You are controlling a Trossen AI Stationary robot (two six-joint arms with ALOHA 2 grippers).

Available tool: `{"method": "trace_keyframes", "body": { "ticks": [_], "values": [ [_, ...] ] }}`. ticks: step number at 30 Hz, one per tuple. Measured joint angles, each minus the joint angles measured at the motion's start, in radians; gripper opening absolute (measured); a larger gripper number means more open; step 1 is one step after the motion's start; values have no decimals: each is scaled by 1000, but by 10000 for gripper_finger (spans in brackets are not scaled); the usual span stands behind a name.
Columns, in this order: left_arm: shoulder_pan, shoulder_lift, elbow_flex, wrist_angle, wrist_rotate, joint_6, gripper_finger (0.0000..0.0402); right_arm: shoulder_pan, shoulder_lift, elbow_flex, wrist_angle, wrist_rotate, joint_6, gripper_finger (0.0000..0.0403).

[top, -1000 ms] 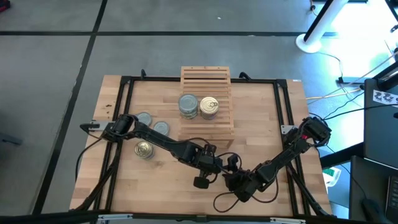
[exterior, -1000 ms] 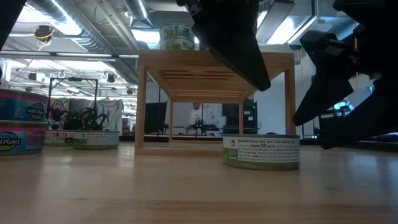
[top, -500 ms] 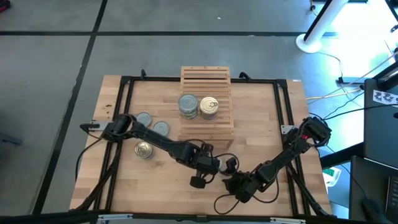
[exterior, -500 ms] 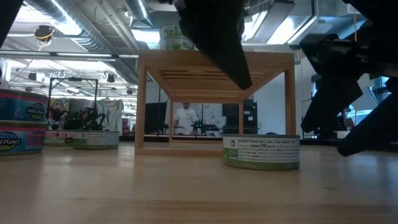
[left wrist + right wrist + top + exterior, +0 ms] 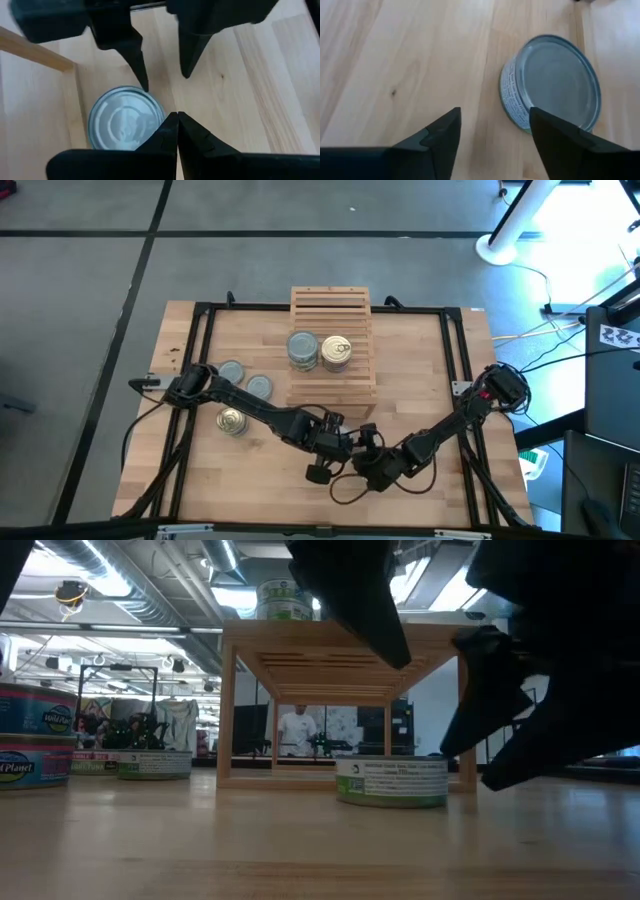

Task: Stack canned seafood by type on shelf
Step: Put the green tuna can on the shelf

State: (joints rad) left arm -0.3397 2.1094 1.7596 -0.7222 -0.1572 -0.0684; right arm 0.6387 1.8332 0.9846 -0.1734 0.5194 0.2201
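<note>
Right gripper point(image 5: 492, 145) advanced beside grey-topped can point(image 5: 551, 82), jaws spread; can shifted.

Left hand point(image 5: 352, 442) blocks tin point(image 5: 551, 81) (shelf point(image 5: 332, 345) leg adjacent).

Smooth pale matt wooden tabletop point(image 5: 395, 60). Round flat tin with dull grey-blue metal lid point(image 5: 555, 80), printed paper label. Light slatted bare-wood rack point(image 5: 331, 310).

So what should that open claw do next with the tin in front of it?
Probably slide forward around the grey-topped tin and close. The right claw is open but the tin lies off to one side of it, not yet between its fingers; the left claw is shut beside it.
</note>
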Motion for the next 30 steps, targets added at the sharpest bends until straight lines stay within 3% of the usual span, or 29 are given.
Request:
{"method": "trace_keyframes", "body": {
  "ticks": [11,22,30],
  "values": [
    [0,-12,-6,-12,-4,8,0,2,0,72,-128,2,-43,297],
    [0,0,-65,1,-4,75,2,2,-2,72,-144,-94,-41,289],
    [0,29,-66,8,-4,135,77,2,-3,71,-163,-95,-42,285]
  ]
}}
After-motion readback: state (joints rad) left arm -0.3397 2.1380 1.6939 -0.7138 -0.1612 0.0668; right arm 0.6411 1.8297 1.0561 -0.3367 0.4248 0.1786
